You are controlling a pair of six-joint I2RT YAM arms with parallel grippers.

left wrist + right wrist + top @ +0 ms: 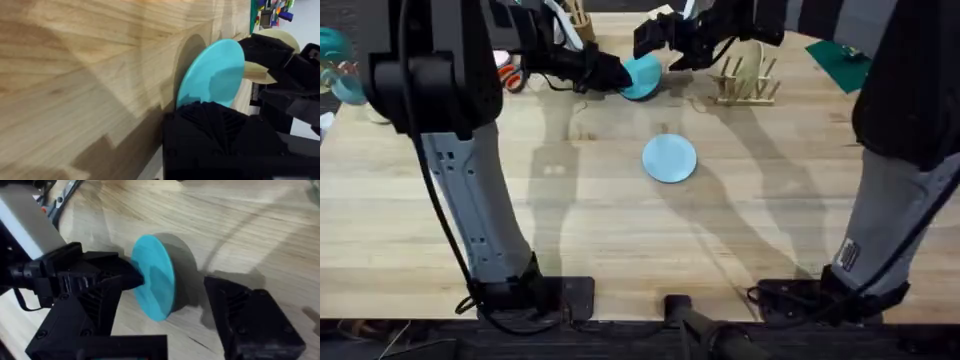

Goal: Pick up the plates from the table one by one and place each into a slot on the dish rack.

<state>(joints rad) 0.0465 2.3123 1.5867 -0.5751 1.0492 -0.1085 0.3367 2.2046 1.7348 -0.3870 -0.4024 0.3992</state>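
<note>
Two big arm columns rise from the near edge of the worktop (620,240), blurred and dark close under the overhead camera, one at each lower corner. Beyond them, on bare planks near the middle, the pale blue plate (669,158) lies flat and alone, well apart from both hands.

Farther back, the left hand (620,76) reaches in from the left and pinches the teal plate (643,77) by its edge. In the left wrist view its black fingers (210,125) are clamped on the lower rim of that plate, which stands tilted on edge with its face turned up and its shadow on the wood beside it. The right wrist view shows the same plate (155,282) upright, held at one side by the left hand's dark finger.

Just beside the teal plate, the right hand (690,47) hovers from the right side. Its fingers (250,315) are spread wide, with the plate in the gap between them, and neither pad touches it.

Right of both hands stands the small wooden dish rack (745,85), its thin dowels upright. A cream plate (748,55) already leans among its dowels.
</note>
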